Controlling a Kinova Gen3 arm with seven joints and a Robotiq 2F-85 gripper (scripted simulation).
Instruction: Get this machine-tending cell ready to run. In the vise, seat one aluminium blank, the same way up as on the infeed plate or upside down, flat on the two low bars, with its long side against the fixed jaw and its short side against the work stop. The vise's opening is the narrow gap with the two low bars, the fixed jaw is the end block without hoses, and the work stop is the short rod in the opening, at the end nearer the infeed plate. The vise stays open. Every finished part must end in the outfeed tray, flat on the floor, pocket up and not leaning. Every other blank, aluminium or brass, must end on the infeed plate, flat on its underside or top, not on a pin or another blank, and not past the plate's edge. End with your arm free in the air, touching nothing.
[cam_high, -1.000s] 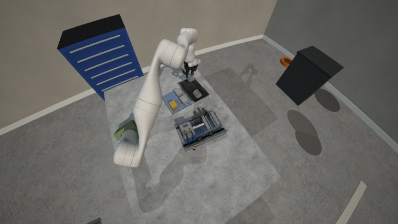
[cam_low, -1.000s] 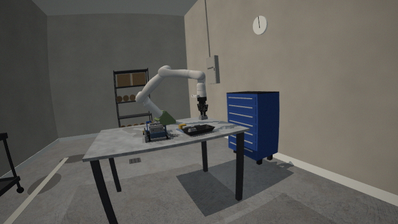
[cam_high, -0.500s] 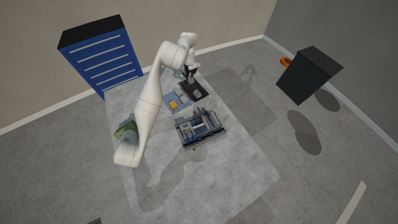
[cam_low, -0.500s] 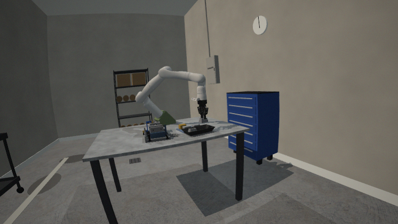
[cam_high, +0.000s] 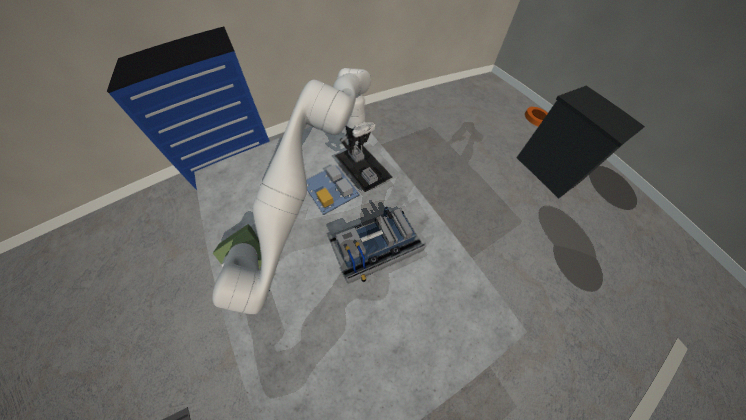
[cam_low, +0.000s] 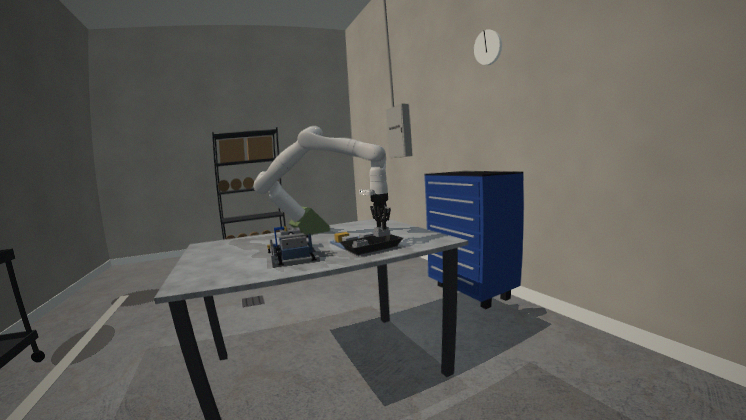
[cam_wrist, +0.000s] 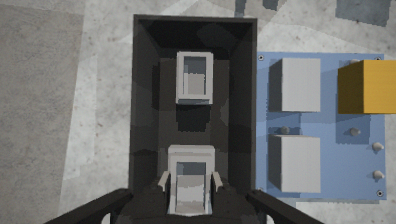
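Big grey bench (cam_low: 219, 271) with the white arm (cam_high: 281, 177) reaching toward its far edge by the blue drawer cabinet (cam_low: 472, 229). The vise (cam_high: 373, 240) sits mid-bench. Nearer that far edge are the black outfeed tray (cam_wrist: 142, 100) and, right beside it, the blue infeed plate (cam_wrist: 360, 145) with two aluminium blanks (cam_wrist: 300, 85) and a brass blank (cam_wrist: 367, 86). The gripper (cam_wrist: 190, 182) is clamped on a finished part (cam_wrist: 190, 175), pocket up, over the tray. Another finished part (cam_wrist: 195, 77) lies in it.
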